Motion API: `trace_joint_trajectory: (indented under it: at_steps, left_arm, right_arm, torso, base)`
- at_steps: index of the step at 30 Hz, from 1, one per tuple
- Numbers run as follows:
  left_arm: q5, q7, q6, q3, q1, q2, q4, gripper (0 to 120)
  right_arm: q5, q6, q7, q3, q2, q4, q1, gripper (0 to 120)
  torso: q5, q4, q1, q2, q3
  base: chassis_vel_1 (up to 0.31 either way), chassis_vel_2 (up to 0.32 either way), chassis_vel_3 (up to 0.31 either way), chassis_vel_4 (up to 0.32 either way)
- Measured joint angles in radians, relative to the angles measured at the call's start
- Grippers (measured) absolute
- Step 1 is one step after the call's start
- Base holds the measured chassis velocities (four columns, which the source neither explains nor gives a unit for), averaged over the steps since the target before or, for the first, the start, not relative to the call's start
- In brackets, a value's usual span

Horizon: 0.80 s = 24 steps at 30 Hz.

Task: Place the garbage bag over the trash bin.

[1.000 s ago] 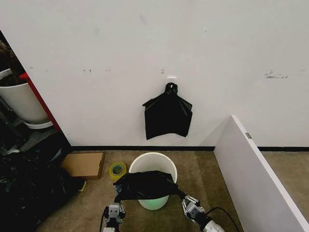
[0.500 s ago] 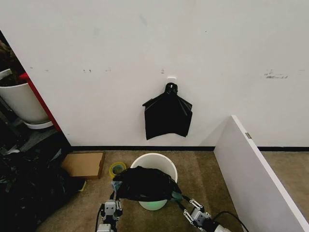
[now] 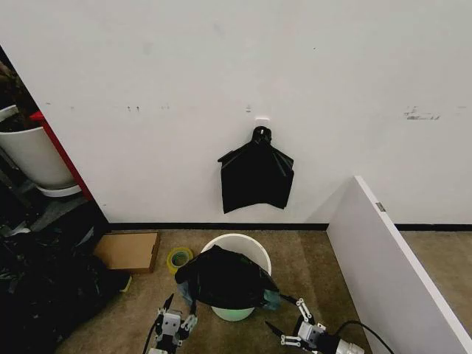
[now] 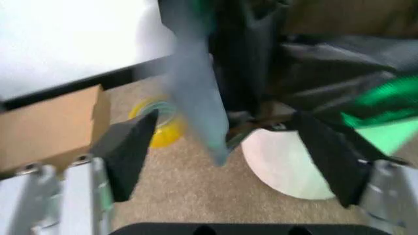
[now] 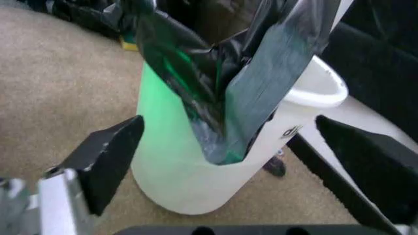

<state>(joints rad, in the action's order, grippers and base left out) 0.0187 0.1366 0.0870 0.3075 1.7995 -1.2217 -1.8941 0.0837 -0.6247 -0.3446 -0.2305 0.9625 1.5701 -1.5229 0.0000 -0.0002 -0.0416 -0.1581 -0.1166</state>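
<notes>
Since the earlier frames your two grippers have let go of the garbage bag and dropped back from it, and the bag has settled in a mound over the near part of the trash bin, where before it was stretched between the fingers.

Take the trash bin as your landmark. It stands on the brown carpet just in front of the white wall. The black bag covers the near half of its mouth and hangs down the near side; the far arc of the white rim is still bare. In the right wrist view you can see the bag's edge draped over the rim and down the outside of the bin, whose lower wall shows pale green.

Your left gripper sits just in front of the bin on its left side, fingers spread wide and holding nothing; in the left wrist view a fold of the bag hangs between the parted fingers without being pinched. Your right gripper is in front of the bin on its right side, also wide open and empty.

Left of the bin lie a roll of yellow tape and a flat cardboard box. On the wall above the bin hangs a knotted bundle of black bags. To the bin's right stands a white panel.
</notes>
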Motion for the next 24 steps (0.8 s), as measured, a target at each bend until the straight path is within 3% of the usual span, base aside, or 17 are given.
trace_joint_trajectory:
  at_steps: [4,8,13,17,20,24]
  left_arm:
    - [0.034,-0.069,0.035,0.005,-0.003,0.011,0.025,99]
    - [0.067,-0.118,0.098,0.011,-0.017,0.013,0.058,100]
    - [0.098,-0.123,0.143,0.023,0.013,0.012,0.022,100]
    - [0.111,-0.116,0.209,0.051,0.042,0.015,0.003,100]
    - [0.100,-0.131,0.354,0.096,0.048,0.013,0.005,100]
    - [0.081,-0.152,0.431,0.119,0.039,0.004,0.009,100]
  right_arm:
    - [0.000,-0.002,0.001,-0.002,0.001,0.003,0.001,100]
    - [0.000,-0.007,0.009,0.000,0.007,0.007,0.001,100]
    - [-0.050,-0.002,0.013,-0.017,0.001,0.047,0.000,100]
    - [-0.140,-0.001,-0.099,-0.061,-0.016,0.085,-0.004,100]
    - [-0.261,-0.003,-0.268,-0.120,-0.035,0.134,-0.006,100]
    - [-0.319,0.008,-0.283,-0.128,-0.039,0.167,0.001,100]
  torso:
    - [-0.0001,0.0000,0.000,0.000,0.000]
    - [-0.0001,-0.0002,0.000,0.000,0.000]
    - [0.0001,0.0000,0.000,0.000,0.000]
    - [0.0000,0.0001,0.000,0.000,0.000]
    - [-0.0001,0.0000,0.000,0.000,0.000]
    - [-0.0003,-0.0002,0.000,0.000,0.000]
  base:
    - [0.000,0.000,0.000,0.000]
    - [0.000,0.000,0.000,0.000]
    - [0.000,0.000,0.000,0.000]
    - [0.000,0.000,0.000,0.000]
    - [0.000,0.000,0.000,0.000]
    - [0.000,0.000,0.000,0.000]
